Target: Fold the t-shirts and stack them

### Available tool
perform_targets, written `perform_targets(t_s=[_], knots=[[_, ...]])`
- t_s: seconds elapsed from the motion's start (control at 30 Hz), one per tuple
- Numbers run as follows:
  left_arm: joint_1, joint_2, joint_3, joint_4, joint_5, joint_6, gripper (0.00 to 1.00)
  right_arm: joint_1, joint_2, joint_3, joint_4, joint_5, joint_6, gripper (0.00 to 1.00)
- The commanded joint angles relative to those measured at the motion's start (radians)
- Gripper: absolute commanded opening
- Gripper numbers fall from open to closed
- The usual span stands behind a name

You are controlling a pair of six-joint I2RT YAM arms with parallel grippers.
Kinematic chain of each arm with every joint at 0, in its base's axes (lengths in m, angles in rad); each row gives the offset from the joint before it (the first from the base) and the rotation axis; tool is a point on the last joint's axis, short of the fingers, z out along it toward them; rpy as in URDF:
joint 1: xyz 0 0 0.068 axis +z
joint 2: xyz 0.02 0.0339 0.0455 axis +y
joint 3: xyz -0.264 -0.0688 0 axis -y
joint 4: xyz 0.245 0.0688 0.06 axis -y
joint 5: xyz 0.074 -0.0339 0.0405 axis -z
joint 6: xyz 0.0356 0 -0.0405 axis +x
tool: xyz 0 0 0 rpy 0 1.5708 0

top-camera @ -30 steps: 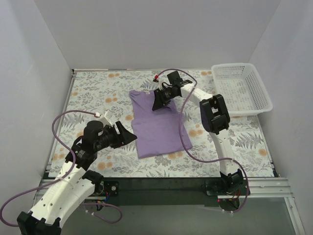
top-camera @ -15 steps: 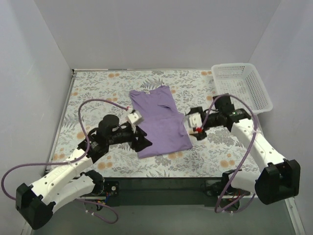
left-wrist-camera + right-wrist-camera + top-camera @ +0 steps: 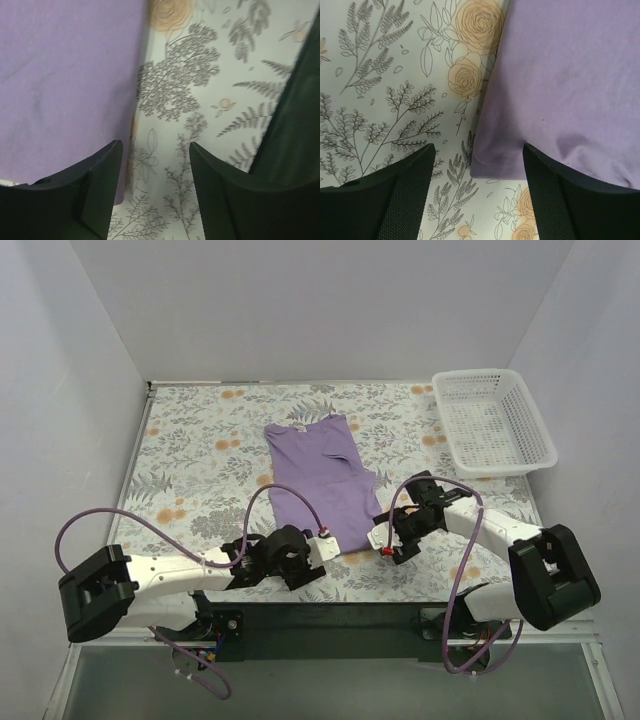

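Observation:
The lavender t-shirt (image 3: 325, 485) lies flat in the middle of the table as a long folded strip, collar at the far end. My left gripper (image 3: 308, 560) is open, low over the shirt's near left corner. In the left wrist view the left gripper (image 3: 155, 145) has one finger over the t-shirt (image 3: 65, 75) edge and bare cloth cover between its fingers. My right gripper (image 3: 394, 537) is open at the near right corner. In the right wrist view the right gripper (image 3: 477, 147) has the t-shirt (image 3: 560, 75) corner lying between its fingers, not pinched.
A white mesh basket (image 3: 495, 420) stands at the far right. A floral tablecloth (image 3: 190, 455) covers the table, with grey walls on three sides. The black front edge of the table (image 3: 330, 615) runs just on the near side of both grippers.
The right gripper left the shirt's far end, swung to the near right corner and opened wider. The left arm swept right along the front edge to the near left corner.

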Motion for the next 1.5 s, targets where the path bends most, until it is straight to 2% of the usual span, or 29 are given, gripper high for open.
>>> perform_targets(t_s=[0.0, 0.17, 0.27, 0.37, 0.4, 0.43, 0.47, 0.57, 0.63, 0.67, 0.7, 0.77, 0.8, 0.9, 1.0, 1.1, 1.13, 1.17, 1.23, 1.27, 1.33, 1.37, 1.4, 1.43, 1.47], knots=[[-0.005, 0.012, -0.034, 0.101, -0.163, 0.045, 0.57, 0.009, 0.055, 0.024, 0.1, 0.07, 0.069, 0.76], [-0.005, 0.069, -0.063, 0.104, -0.213, 0.085, 0.56, 0.018, 0.098, -0.012, 0.198, 0.126, 0.116, 0.67], [-0.003, 0.107, -0.077, 0.124, -0.249, 0.109, 0.35, 0.021, 0.122, -0.024, 0.247, 0.148, 0.151, 0.45], [-0.003, 0.159, -0.082, 0.139, -0.276, 0.122, 0.17, 0.021, 0.139, -0.024, 0.247, 0.151, 0.161, 0.27], [-0.005, 0.185, -0.082, 0.139, -0.281, 0.125, 0.12, 0.021, 0.141, -0.026, 0.247, 0.153, 0.164, 0.24], [-0.003, 0.196, -0.083, 0.139, -0.297, 0.128, 0.07, 0.021, 0.139, -0.03, 0.246, 0.153, 0.165, 0.1], [-0.003, 0.208, -0.082, 0.175, -0.304, 0.129, 0.0, 0.021, 0.136, -0.033, 0.247, 0.154, 0.173, 0.02], [-0.003, 0.222, -0.06, 0.158, -0.264, 0.129, 0.0, 0.021, 0.106, -0.042, 0.214, 0.131, 0.168, 0.01], [-0.009, 0.193, -0.04, 0.118, -0.168, 0.114, 0.0, 0.021, 0.063, -0.035, 0.106, 0.114, 0.158, 0.01], [-0.029, 0.149, -0.027, 0.086, -0.141, 0.111, 0.0, 0.021, 0.048, -0.013, 0.048, 0.096, 0.138, 0.01], [-0.047, 0.124, -0.023, 0.067, -0.109, 0.102, 0.0, 0.02, 0.032, -0.004, -0.087, 0.085, 0.068, 0.01], [-0.11, 0.066, -0.007, 0.001, 0.008, 0.096, 0.0, 0.02, -0.044, -0.003, -0.168, 0.058, 0.061, 0.01], [-0.133, 0.054, 0.003, -0.025, 0.046, 0.089, 0.0, 0.02, -0.074, -0.006, -0.261, 0.045, 0.008, 0.01], [-0.221, 0.043, 0.033, -0.106, 0.147, 0.039, 0.0, 0.018, -0.196, -0.016, -0.368, 0.007, -0.017, 0.01], [-0.271, 0.044, 0.037, -0.134, 0.144, 0.005, 0.0, 0.018, -0.295, -0.016, -0.365, 0.007, 0.029, 0.01], [-0.265, 0.008, 0.027, -0.099, 0.039, 0.048, 0.0, 0.004, -0.272, 0.039, -0.34, 0.008, 0.09, 0.01], [-0.253, -0.008, 0.023, -0.071, 0.025, 0.072, 0.0, -0.011, -0.249, 0.059, -0.333, 0.01, 0.101, 0.01], [-0.194, -0.035, 0.023, -0.059, 0.018, 0.117, 0.0, -0.02, -0.224, 0.082, -0.319, 0.008, 0.116, 0.01], [-0.086, -0.058, 0.049, -0.044, 0.093, 0.151, 0.0, -0.048, -0.139, 0.175, -0.302, 0.007, 0.131, 0.01], [0.034, -0.072, 0.058, -0.036, 0.121, 0.167, 0.0, -0.056, -0.106, 0.215, -0.293, 0.008, 0.157, 0.01], [0.144, -0.075, 0.084, 0.007, 0.19, 0.229, 0.0, -0.062, 0.001, 0.337, -0.262, 0.012, 0.185, 0.01], [0.244, -0.056, 0.101, 0.021, 0.21, 0.244, 0.0, -0.062, 0.044, 0.382, -0.242, 0.012, 0.214, 0.01], [0.293, -0.037, 0.119, 0.033, 0.239, 0.267, 0.0, -0.062, 0.087, 0.43, -0.236, 0.01, 0.237, 0.01], [0.337, 0.01, 0.168, 0.045, 0.28, 0.272, 0.0, -0.063, 0.183, 0.549, -0.233, 0.007, 0.26, 0.01], [0.418, 0.036, 0.19, 0.055, 0.296, 0.275, 0.0, -0.062, 0.234, 0.607, -0.227, -0.001, 0.288, 0.01]])
